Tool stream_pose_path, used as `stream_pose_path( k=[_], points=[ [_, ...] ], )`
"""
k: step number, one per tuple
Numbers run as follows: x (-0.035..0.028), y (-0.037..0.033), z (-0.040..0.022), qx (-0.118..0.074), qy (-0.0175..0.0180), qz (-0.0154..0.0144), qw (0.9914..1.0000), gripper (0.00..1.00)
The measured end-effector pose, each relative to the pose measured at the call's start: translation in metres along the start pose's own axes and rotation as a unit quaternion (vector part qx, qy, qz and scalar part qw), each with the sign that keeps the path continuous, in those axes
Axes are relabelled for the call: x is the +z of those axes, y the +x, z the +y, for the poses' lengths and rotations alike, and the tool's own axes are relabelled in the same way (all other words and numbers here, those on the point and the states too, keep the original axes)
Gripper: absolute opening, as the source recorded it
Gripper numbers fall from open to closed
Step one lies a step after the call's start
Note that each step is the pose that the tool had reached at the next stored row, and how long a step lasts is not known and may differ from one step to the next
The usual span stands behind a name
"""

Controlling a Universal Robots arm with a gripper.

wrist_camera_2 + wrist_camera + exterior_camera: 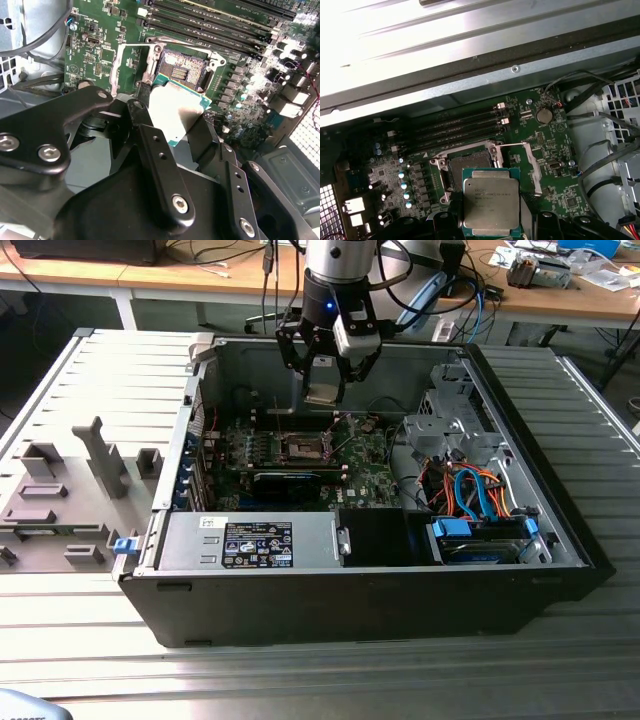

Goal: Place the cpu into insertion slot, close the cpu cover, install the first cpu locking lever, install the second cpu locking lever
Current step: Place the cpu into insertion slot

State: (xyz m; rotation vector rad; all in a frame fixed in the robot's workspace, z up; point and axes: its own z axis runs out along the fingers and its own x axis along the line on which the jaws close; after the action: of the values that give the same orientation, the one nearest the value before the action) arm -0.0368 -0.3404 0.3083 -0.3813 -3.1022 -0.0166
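My gripper [325, 380] hangs inside the open computer case, shut on the cpu [325, 393], a small square chip with a silver-grey top. In both wrist views the cpu [491, 200] [175, 107] sits between the black fingers [150, 135], held a little above the green board. The insertion slot [470, 162] [182, 70] [303, 447] lies open and bare just beyond the chip's edge. The cpu cover [532, 167] [116, 65], a thin silvery frame, is swung open to one side of the slot.
Long black memory slots [455, 130] run beside the socket. A black card [290, 480] lies in front of it. The power supply [250, 540] fills the case's front. A drive cage with orange and blue cables [470, 490] is at the exterior view's right. A grey fixture [60, 500] sits on the table.
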Motion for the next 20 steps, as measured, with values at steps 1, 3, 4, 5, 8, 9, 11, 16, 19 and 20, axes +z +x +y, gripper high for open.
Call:
stream_pose_path(
  k=[1, 3, 4, 5, 8, 9, 11, 16, 19, 20],
  points=[
    [0.0000, 0.0000, 0.0000, 0.001, 0.0000, 0.0000, 1.00000, 0.55],
    [0.0000, 0.0000, 0.0000, 0.002, 0.0000, 0.0000, 1.00000, 0.55],
    [0.0000, 0.0000, 0.0000, 0.002, 0.0000, 0.0000, 1.00000, 0.55],
    [0.0001, 0.0000, 0.0000, 0.003, 0.0000, 0.0000, 1.00000, 0.55],
    [0.0001, 0.0000, 0.0000, 0.005, 0.0000, 0.0000, 0.99999, 0.55],
    [0.0001, 0.0000, 0.0000, 0.006, -0.0001, 0.0000, 0.99998, 0.55],
    [0.0001, 0.0000, 0.0000, 0.007, -0.0001, -0.0001, 0.99998, 0.55],
    [0.0002, 0.0000, 0.0000, 0.010, -0.0001, -0.0001, 0.99995, 0.55],
    [0.0003, 0.0000, 0.0000, 0.012, -0.0002, -0.0001, 0.99993, 0.55],
    [0.0003, 0.0000, 0.0000, 0.012, -0.0002, -0.0001, 0.99993, 0.55]
  ],
)
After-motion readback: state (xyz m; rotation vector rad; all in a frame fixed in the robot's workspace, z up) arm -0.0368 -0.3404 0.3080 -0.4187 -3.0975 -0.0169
